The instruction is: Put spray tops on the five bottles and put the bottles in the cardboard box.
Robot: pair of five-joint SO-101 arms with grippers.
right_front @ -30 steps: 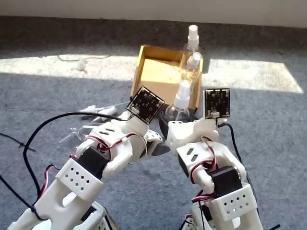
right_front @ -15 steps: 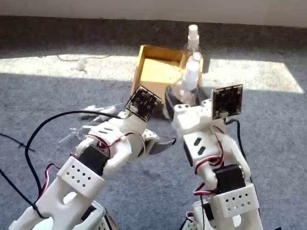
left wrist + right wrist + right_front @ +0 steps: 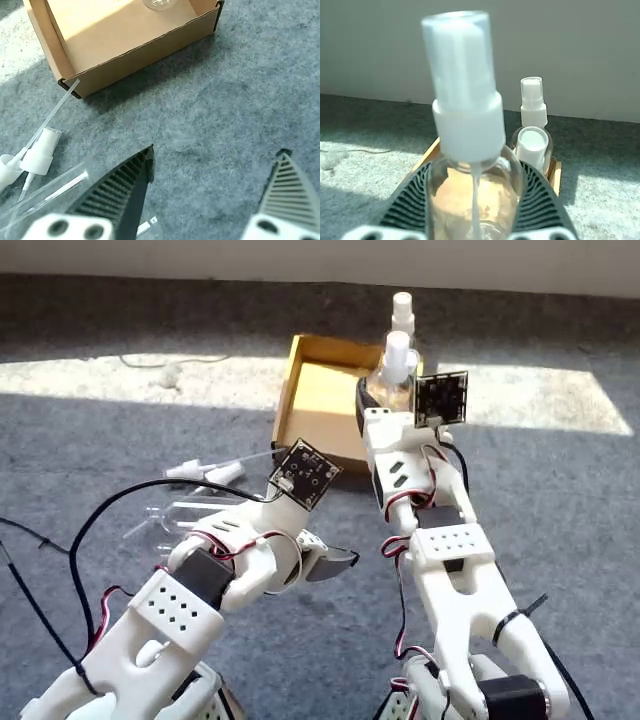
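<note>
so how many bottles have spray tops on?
3: held bottle in the right gripper at the cardboard box; near bottle and far bottle standing at its far corner. More may be hidden.

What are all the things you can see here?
Cardboard box: one, brown, on the grey carpet ahead of the arms.
Held bottle: one, clear with white spray top, over the box's right side.
Other topped bottles: two, clear with white tops, at the box's far right corner.
Loose spray tops: two, white, on the carpet left of the box.
Topless bottles: clear, count unclear, lying beside those tops.
Left gripper: one, black and white, open over carpet.
Right gripper: one, black and white, shut on the bottle.
</note>
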